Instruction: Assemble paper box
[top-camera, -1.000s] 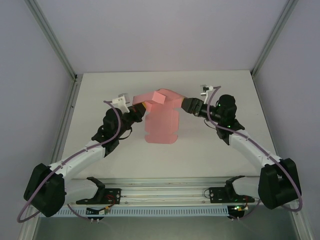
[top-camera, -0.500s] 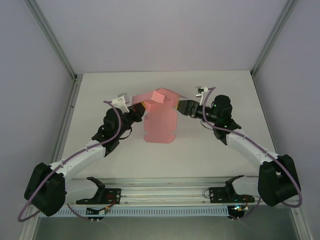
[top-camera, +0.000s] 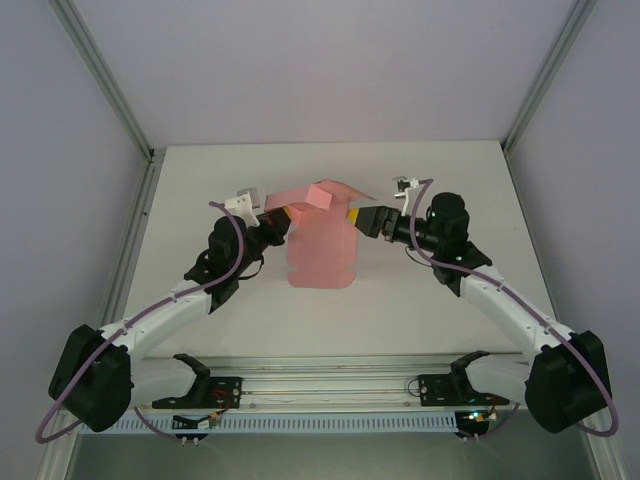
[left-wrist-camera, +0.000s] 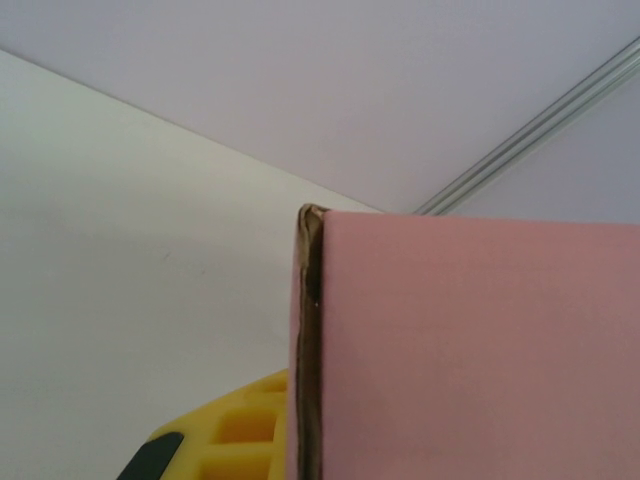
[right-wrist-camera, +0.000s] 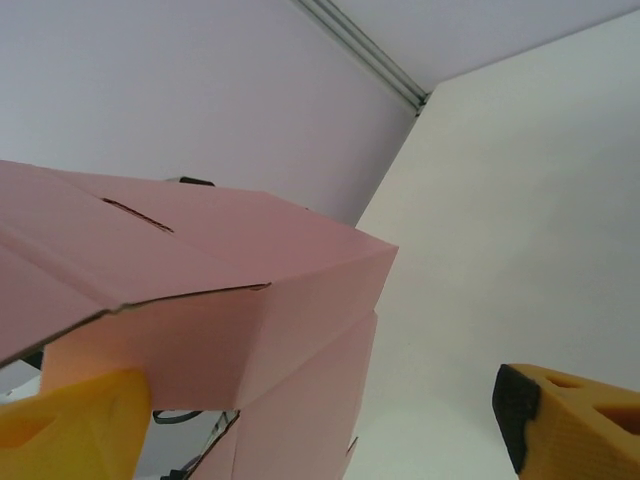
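Since a second back, the right arm has pushed its wrist closer to the paper box. The card's right flap now reaches out to the right as a thin pointed tip. Left side reads the same as before.

Left arm: reaches diagonally from the near-left corner of the table toward the middle. Left jaws clenched on the left flap of the paper box, at its far-left part. Left wrist view: cut edge of the pink card stands upright straight ahead, one yellow finger low beside it.

Paper box: plain pink card, still mostly a sheet. Near half lies flat at mid-table, notched end toward the near edge. Far half folded up off the surface, panels meeting in a ridge between the two wrists. A slit shows in the upper panel, seen from the right wrist.

Right arm: comes in from the near-right corner. Right jaws released, spread wide at the card's right side. One yellow finger sits under the raised flap, touching or nearly so; cannot tell which. The other finger stands well apart over bare table.
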